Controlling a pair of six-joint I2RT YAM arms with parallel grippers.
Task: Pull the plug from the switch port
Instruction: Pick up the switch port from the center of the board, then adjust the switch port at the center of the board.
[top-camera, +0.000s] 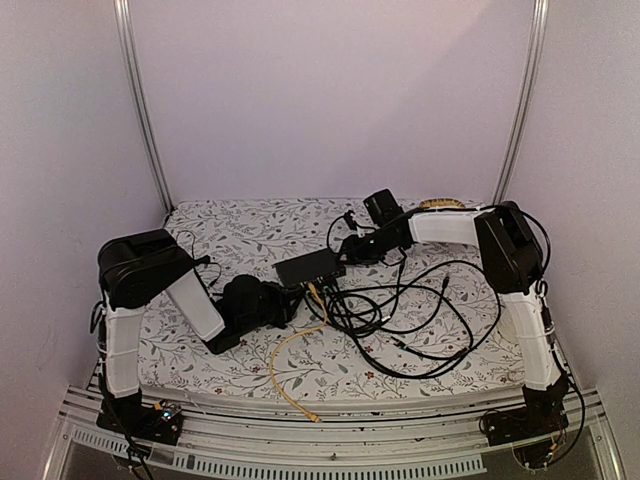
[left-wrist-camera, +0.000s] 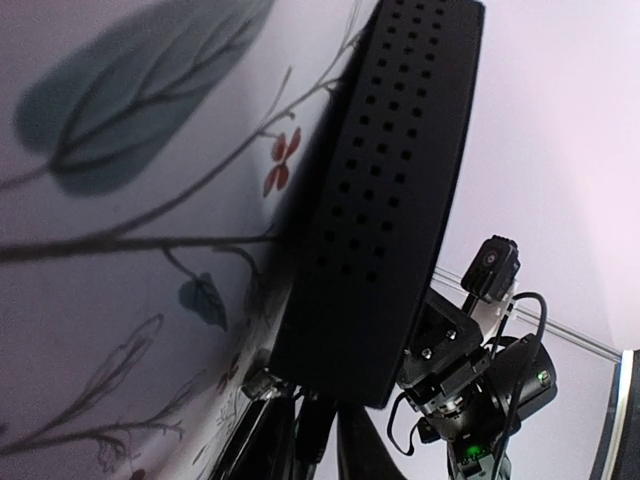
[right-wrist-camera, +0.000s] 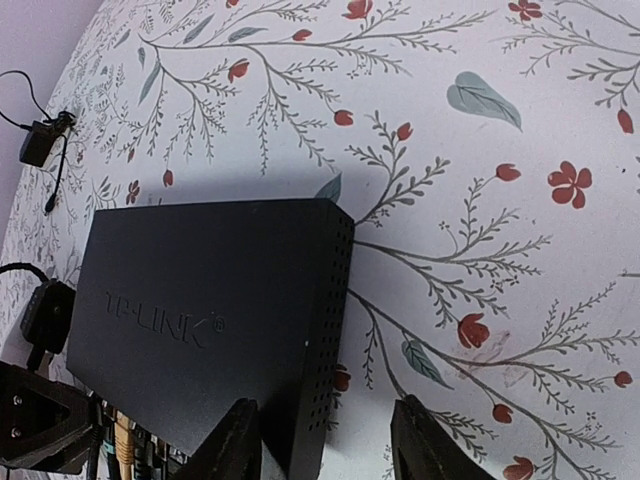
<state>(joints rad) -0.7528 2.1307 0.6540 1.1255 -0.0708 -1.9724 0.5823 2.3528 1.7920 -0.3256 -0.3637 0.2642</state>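
Observation:
The switch (top-camera: 308, 267) is a flat black box in the middle of the floral mat, with cables plugged into its near edge. In the right wrist view its top (right-wrist-camera: 200, 310) reads TP-LINK, and a yellow plug (right-wrist-camera: 122, 435) sits in a port at the lower left. My right gripper (right-wrist-camera: 325, 440) is open and straddles the switch's perforated right end; in the top view the right gripper (top-camera: 350, 250) is at that end. My left gripper (top-camera: 290, 298) is at the port edge. In the left wrist view its dark fingers (left-wrist-camera: 254, 454) flank a dark plug (left-wrist-camera: 314, 435), with slivers of light either side.
A tangle of black cables (top-camera: 410, 310) spreads right of the switch. A yellow cable (top-camera: 285, 365) runs from the ports toward the near edge. A small black adapter (right-wrist-camera: 38, 140) lies on the mat at the far left of the right wrist view.

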